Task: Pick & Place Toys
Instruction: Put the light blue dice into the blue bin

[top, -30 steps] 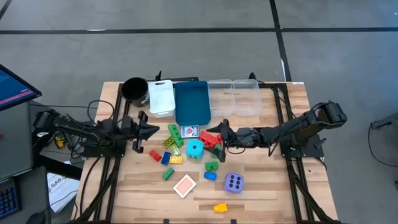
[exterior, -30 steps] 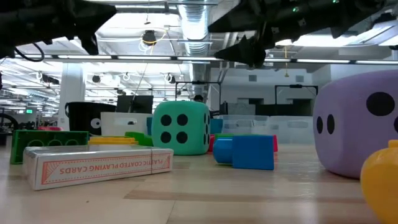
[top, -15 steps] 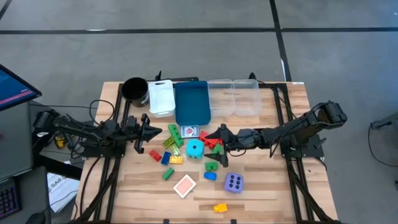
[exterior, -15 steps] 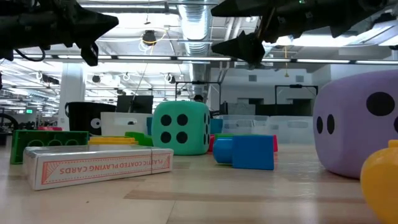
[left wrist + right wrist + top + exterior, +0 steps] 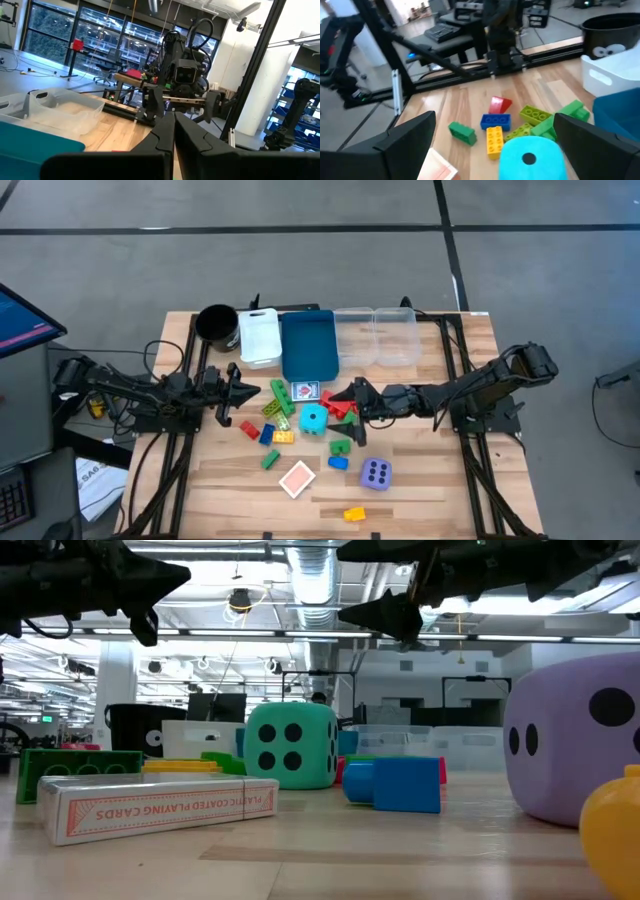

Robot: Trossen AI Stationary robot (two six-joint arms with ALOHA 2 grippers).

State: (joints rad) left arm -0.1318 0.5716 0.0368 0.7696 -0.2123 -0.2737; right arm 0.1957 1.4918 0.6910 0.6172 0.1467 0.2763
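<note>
The wooden table (image 5: pixel 430 490) stands on a grey concrete floor crossed by dark lines, and beyond it the low view shows an open workshop with ceiling ducts, strip lights and glass partitions. Along the table's far edge sit a black cup (image 5: pixel 215 323), a white bin (image 5: pixel 259 336), a blue bin (image 5: pixel 308 346) and two clear bins (image 5: pixel 376 335). The toys lie scattered over the middle: the cyan die (image 5: pixel 314 420) with red, green, blue and yellow bricks (image 5: pixel 272 420) around it, a playing card (image 5: pixel 306 390) just off the blue bin's near end, the purple die (image 5: pixel 375 473) toward the near edge, the red-backed card box (image 5: pixel 297 478) near it on the left, and one yellow brick (image 5: pixel 354 514) closest to the near edge. The left gripper (image 5: pixel 252 390) hovers over the table's left side, its fingers pressed together on nothing, apart from the toys. The right gripper (image 5: pixel 353 408) hangs above the red and green bricks just right of the cyan die, its fingers spread wide and empty. Compared with a second ago, the right gripper has slid a little toward the near edge, and the left gripper has sunk slightly; the toys lie where they were.
</note>
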